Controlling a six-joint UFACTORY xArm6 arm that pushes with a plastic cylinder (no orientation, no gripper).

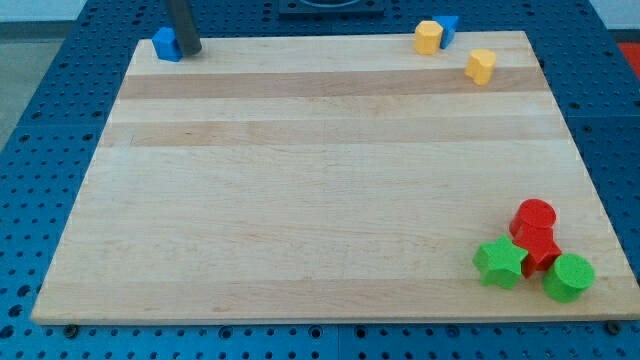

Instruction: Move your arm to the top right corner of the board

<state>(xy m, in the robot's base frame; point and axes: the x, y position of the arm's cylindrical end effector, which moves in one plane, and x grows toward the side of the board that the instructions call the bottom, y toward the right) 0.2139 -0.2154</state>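
Note:
My tip (189,50) touches the wooden board (320,180) at its top left corner, just right of a blue block (166,44) and touching or nearly touching it. Near the top right corner a yellow block (428,37) sits against a blue block (447,29). A second yellow block (481,66) lies a little lower and to the right. The rod runs up out of the view's top.
At the bottom right a red cylinder (534,216), a red block (539,247), a green star (500,263) and a green cylinder (569,277) cluster together. A blue pegboard table (40,120) surrounds the board.

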